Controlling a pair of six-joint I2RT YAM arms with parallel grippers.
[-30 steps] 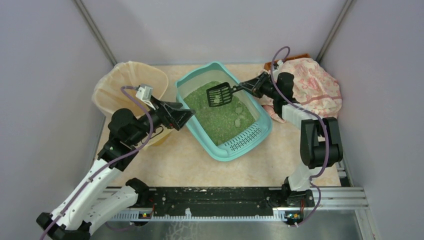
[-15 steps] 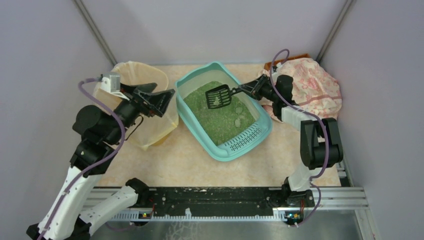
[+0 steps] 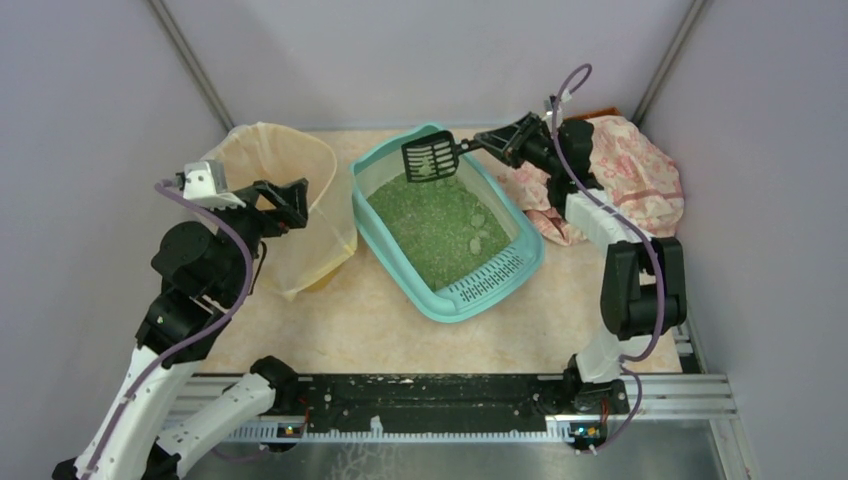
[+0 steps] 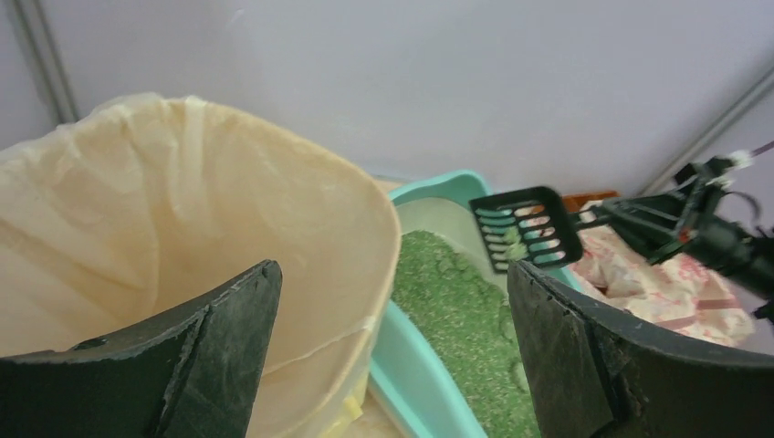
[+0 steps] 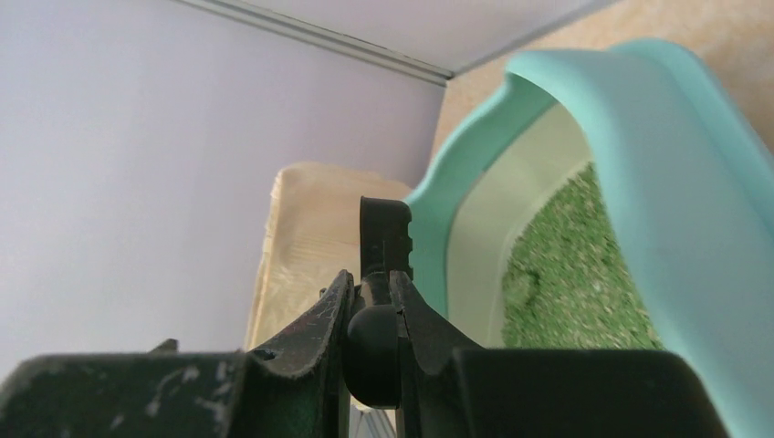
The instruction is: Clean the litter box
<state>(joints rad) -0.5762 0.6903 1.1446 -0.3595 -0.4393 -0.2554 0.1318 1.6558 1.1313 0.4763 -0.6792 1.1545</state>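
Note:
The teal litter box point(image 3: 372, 165) sits mid-table with green granules point(image 3: 440, 225) inside and a slotted grate point(image 3: 490, 280) at its near right end. My right gripper point(image 3: 482, 143) is shut on the handle of a black slotted scoop point(image 3: 430, 158), held raised over the box's far rim; a pale clump lies in the scoop point(image 4: 517, 245). In the right wrist view the scoop point(image 5: 385, 235) stands edge-on between the closed fingers. My left gripper point(image 3: 288, 205) is open and empty, over the beige bag-lined bin point(image 3: 240, 160), whose rim point(image 4: 365, 196) shows between its fingers point(image 4: 228, 338).
A pink floral cloth point(image 3: 630, 175) lies at the back right beside the right arm. Grey walls close in the back and both sides. The black rail point(image 3: 420, 395) runs along the near edge.
My right gripper has lifted the scoop out of the granules up to the box's far rim. My left arm has swung left and back, from the box's edge to over the bin.

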